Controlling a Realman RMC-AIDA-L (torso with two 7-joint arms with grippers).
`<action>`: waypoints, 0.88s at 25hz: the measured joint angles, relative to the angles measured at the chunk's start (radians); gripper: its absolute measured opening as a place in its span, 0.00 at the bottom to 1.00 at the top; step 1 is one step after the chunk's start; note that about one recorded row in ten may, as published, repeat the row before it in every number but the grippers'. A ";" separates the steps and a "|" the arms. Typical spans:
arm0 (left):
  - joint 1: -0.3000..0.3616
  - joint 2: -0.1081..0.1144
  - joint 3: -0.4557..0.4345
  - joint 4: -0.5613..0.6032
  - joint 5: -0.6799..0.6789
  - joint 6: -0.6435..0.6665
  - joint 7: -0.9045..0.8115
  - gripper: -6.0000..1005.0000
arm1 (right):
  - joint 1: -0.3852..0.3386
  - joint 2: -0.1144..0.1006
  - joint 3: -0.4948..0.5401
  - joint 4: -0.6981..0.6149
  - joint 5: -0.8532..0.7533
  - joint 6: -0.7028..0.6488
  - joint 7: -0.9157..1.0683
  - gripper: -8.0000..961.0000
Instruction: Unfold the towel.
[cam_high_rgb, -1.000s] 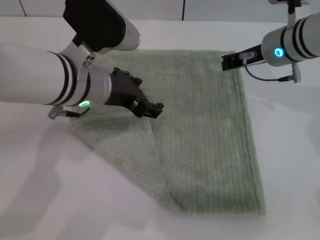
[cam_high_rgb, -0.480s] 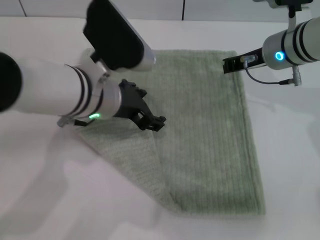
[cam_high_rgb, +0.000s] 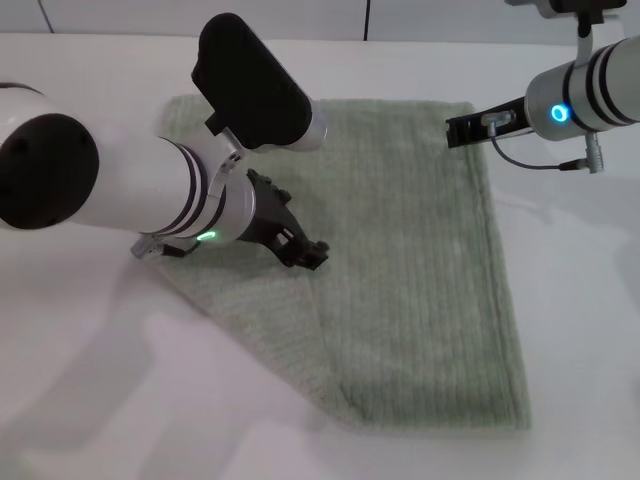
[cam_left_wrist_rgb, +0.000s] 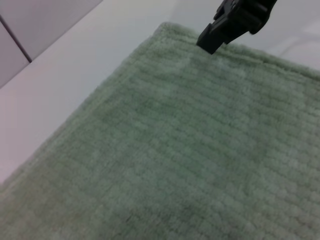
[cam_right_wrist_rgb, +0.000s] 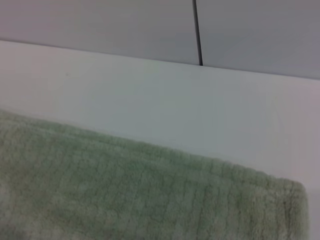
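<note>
The towel (cam_high_rgb: 410, 250), pale green and ribbed, lies on the white table (cam_high_rgb: 90, 380). The edge of its folded-over near-left corner runs from its middle toward the near edge, and its near-left side ends in a slanted edge. My left gripper (cam_high_rgb: 310, 252) is low over the towel's middle, at the top of the folded-over corner's edge. My right gripper (cam_high_rgb: 458, 129) is shut at the towel's far right corner, with the cloth flat under it. It also shows in the left wrist view (cam_left_wrist_rgb: 215, 37), at the towel's (cam_left_wrist_rgb: 190, 150) hem. The right wrist view shows only the towel corner (cam_right_wrist_rgb: 150, 200) on the table.
The white table extends around the towel on all sides (cam_high_rgb: 580, 330). A pale wall with dark seams (cam_right_wrist_rgb: 197, 30) stands behind the table's far edge. The bulky left forearm (cam_high_rgb: 120, 190) hangs over the towel's left part.
My left arm has swung further over the towel, uncovering its far left corner. Its gripper has shifted slightly toward the near side. The right gripper has stayed at the far right corner.
</note>
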 joint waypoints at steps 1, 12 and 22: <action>-0.001 -0.001 0.005 0.006 0.018 0.006 -0.011 0.76 | 0.000 0.000 0.000 -0.001 0.000 0.000 0.000 0.01; -0.028 0.000 0.015 0.048 0.036 -0.001 -0.053 0.75 | 0.001 0.000 0.002 -0.001 0.000 0.000 -0.011 0.01; -0.039 0.000 0.015 0.051 0.036 -0.008 -0.064 0.75 | 0.004 0.000 0.008 0.002 0.000 0.005 -0.020 0.01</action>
